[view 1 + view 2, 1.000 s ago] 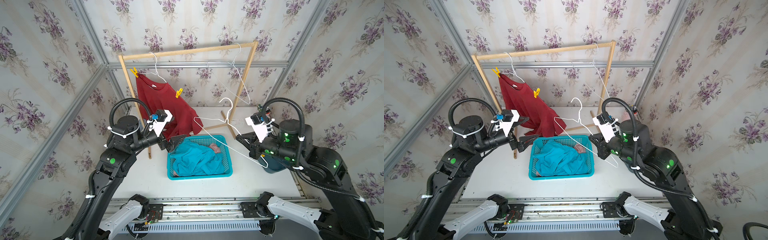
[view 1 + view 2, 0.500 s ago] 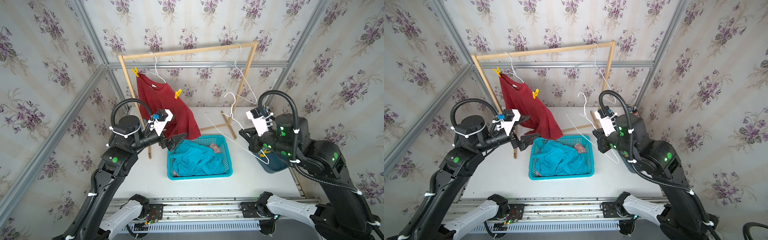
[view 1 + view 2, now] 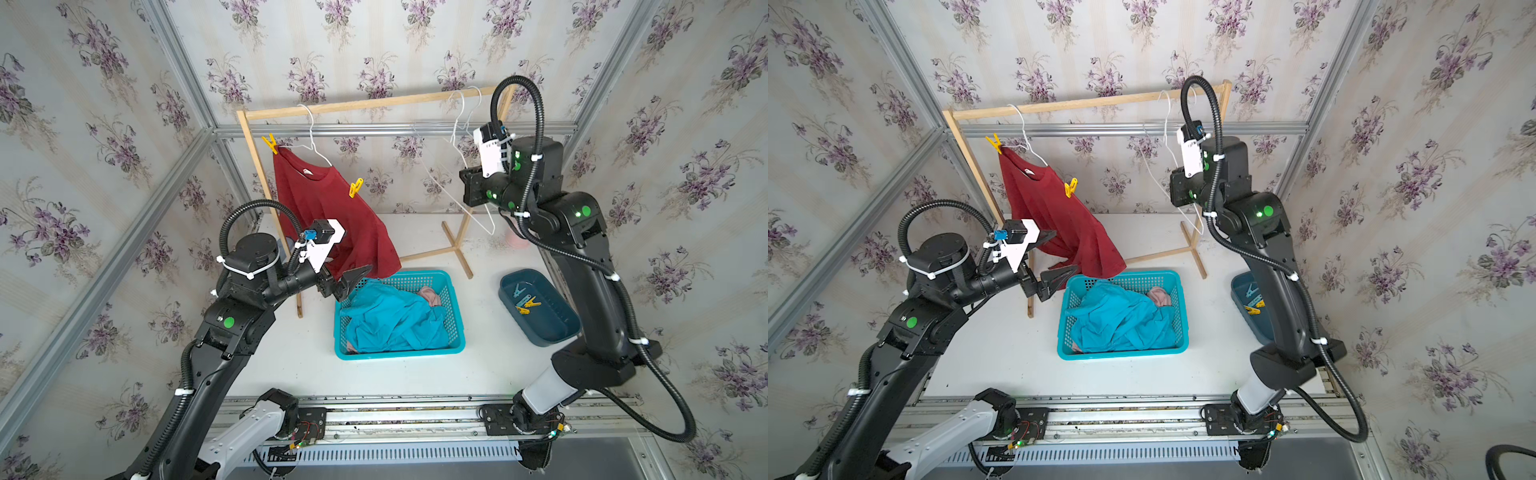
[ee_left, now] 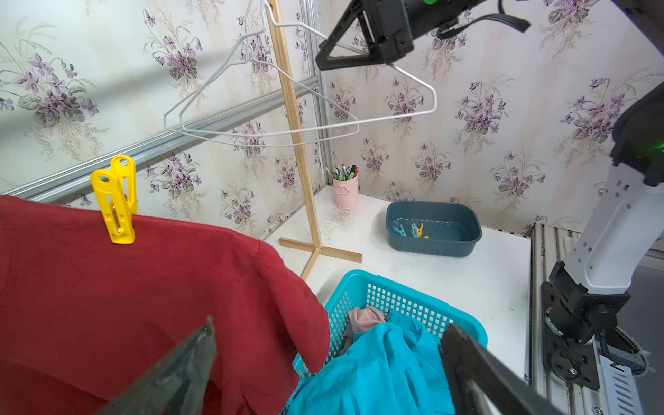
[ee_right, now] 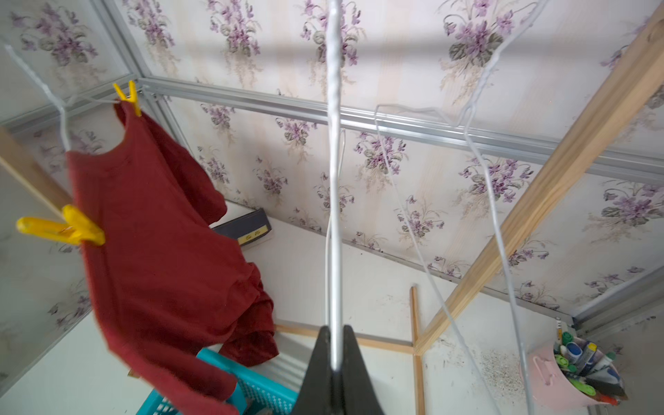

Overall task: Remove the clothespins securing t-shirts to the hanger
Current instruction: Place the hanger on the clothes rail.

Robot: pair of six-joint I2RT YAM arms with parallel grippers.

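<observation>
Clothespins come to two on the rack, both yellow ribbed plastic: one [image 3: 269,143] at the upper shoulder of the red shirt [image 3: 332,224], one [image 3: 355,188] at the lower shoulder, each pinching cloth to a wire hanger [image 3: 316,145]. More clothespins [image 3: 524,303], light blue and yellow, lie in a dark teal oval tub [image 3: 557,328]; their count is hard to tell. There are three shirts. The red one, a soft knit with a white neck label, hangs slanted, its hem touching the basket [image 3: 399,353]. The turquoise shirt [image 3: 390,320] and the pink shirt [image 3: 430,295] lie crumpled in that turquoise plastic lattice basket. Thin white wire hangers number three: the one under the red shirt, a bare one [image 5: 402,106] by the rack's far post, and a third [image 5: 334,179] clamped between the closed fingers of the right gripper [image 5: 335,328], up near the rail [image 3: 374,102]. The left gripper [image 4: 327,328] stands wide open and empty, low beside the red hem, over the basket's corner. The rack is plain light wood with a crossed foot. A pink tin cup [image 4: 346,192] of pens stands in the back corner. The table [image 3: 478,374] is white and scuffed; walls carry striped cream paper with purple flowers, framed in aluminium bars [image 3: 374,129].
</observation>
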